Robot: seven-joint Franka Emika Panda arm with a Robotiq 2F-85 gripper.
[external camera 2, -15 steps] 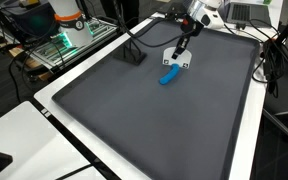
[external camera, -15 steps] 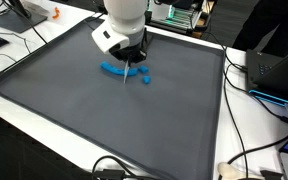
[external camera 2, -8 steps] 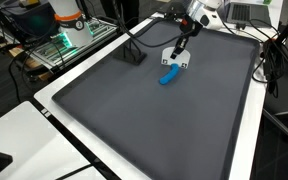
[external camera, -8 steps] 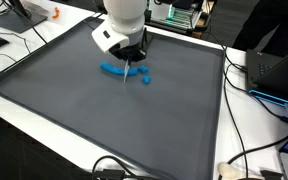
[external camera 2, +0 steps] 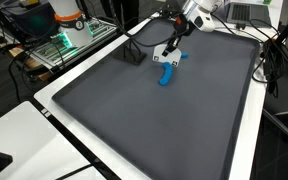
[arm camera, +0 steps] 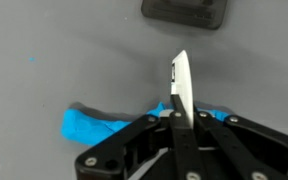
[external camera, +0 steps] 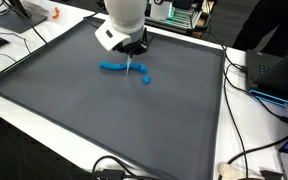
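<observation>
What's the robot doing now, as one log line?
gripper shut on white flat piece | piece by blue object | grey mat | black block nearby

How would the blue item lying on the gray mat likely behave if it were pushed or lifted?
The blue item looks creased and uneven in the wrist view, so it is probably soft and would flop or bunch rather than slide whole. It lies low and flat on the gray mat, so rolling or tipping seems unlikely.

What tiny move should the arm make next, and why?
Probably lift straight up a little: the tool is shut on a thin white piece whose end sits right by the blue object, so moving sideways might drag it.
</observation>
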